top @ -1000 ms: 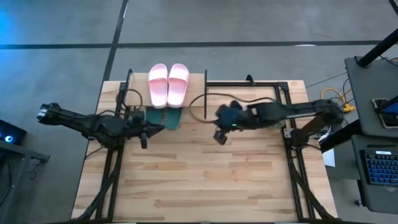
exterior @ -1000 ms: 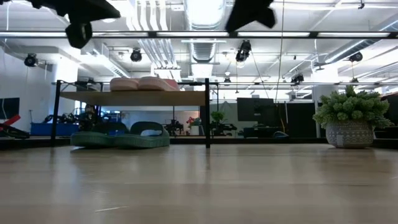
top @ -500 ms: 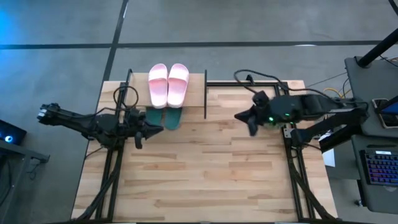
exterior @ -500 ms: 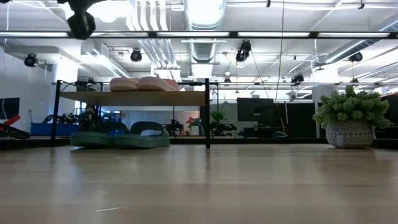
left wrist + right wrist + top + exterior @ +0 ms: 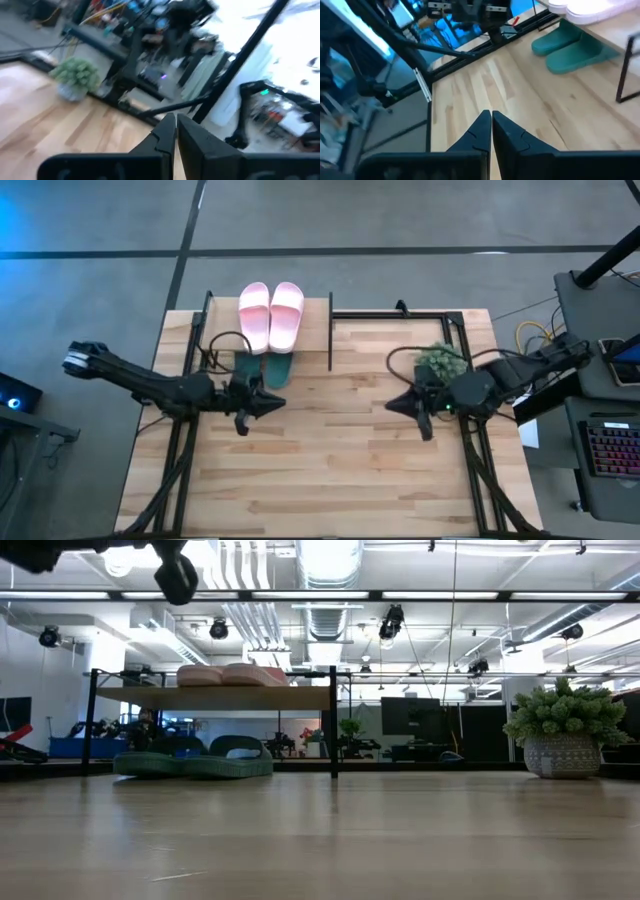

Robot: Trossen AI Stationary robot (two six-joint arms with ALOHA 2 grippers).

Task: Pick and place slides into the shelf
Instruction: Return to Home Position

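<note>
Two pale pink slides point(image 5: 271, 315) lie side by side on the shelf's top board point(image 5: 230, 697). Two dark green slides point(image 5: 195, 761) sit on the table under that board, also showing in the right wrist view as green slides point(image 5: 569, 46). My left gripper point(image 5: 278, 401) hovers shut above the table, just near of the shelf, holding nothing. My right gripper point(image 5: 392, 404) is shut and empty over the table's right part, near the potted plant. In their wrist views the left gripper point(image 5: 176, 120) and right gripper point(image 5: 490, 118) show closed tips.
A small potted plant point(image 5: 440, 362) stands near the table's right edge, close to my right arm; it also shows at plant point(image 5: 566, 730). Black frame rails point(image 5: 400, 313) run along the table's far and side edges. Bare wood point(image 5: 330, 470) fills the middle and near part.
My right arm has drawn back from the table's middle toward the right edge and a little nearer, uncovering the plant. My left gripper has moved right and slightly nearer, away from the shelf's front. The slides have stayed where they were.
</note>
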